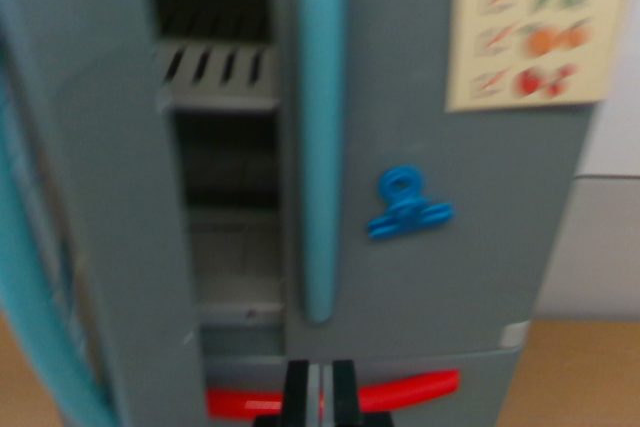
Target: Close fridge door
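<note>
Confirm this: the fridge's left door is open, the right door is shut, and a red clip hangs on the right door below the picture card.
Wrong on one point: the clip is blue, not red, as the wrist view shows. The left door is open, the right door shut, and the clip sits below the picture card.

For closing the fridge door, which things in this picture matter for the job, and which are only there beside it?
For the job:
- open left door, swung outward
- its teal handle
- fridge interior with shelves
- tool, fingers together

Just there:
- closed right door and its teal handle
- blue clip magnet
- food picture card
- red drawer handle
</note>
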